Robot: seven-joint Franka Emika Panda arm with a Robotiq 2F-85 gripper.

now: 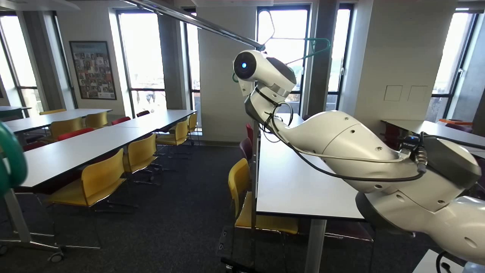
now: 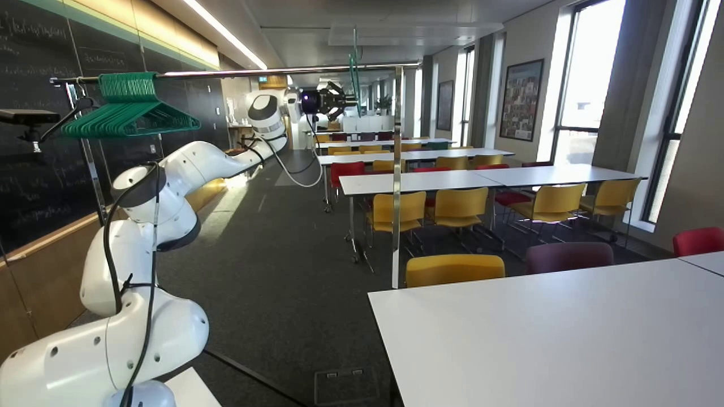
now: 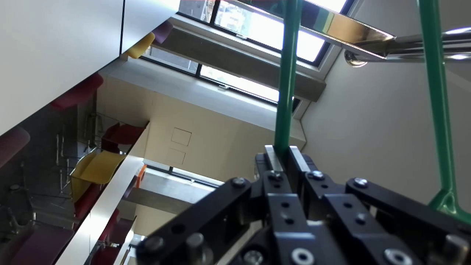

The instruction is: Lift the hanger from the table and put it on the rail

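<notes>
Nearest of all, a blurred green curve (image 1: 19, 159) pokes in at the left edge in an exterior view, too cropped for me to name. Beyond it a long white-topped table (image 1: 303, 182) stretches away, and the white Panda arm (image 2: 195, 167) reaches up and across, its lower end cut off in both exterior views. High up runs a straight metal rail (image 2: 226, 73), green hangers (image 2: 127, 87) bunched toward one end. Near the other end, well apart from that bunch, is the lone clothes hanger (image 3: 287, 81), hook uppermost. I get it edge-on in an exterior view, a thin upright strip of green at right angles to the rail. Against the window (image 1: 288, 22), in an exterior view, its triangle shows instead, tilted, the long axis slanting from upper right down to lower left. The arm's wrist hides the middle of it there, leaving one corner on the right and a scrap of green on the left, and the hook looks pale in the glare. Whether that hook sits over the rail, I can't tell. Up at the wrist, the black Robotiq gripper (image 3: 285, 156) is clenched on one green bar of the hanger; a second bar passes to its right.
</notes>
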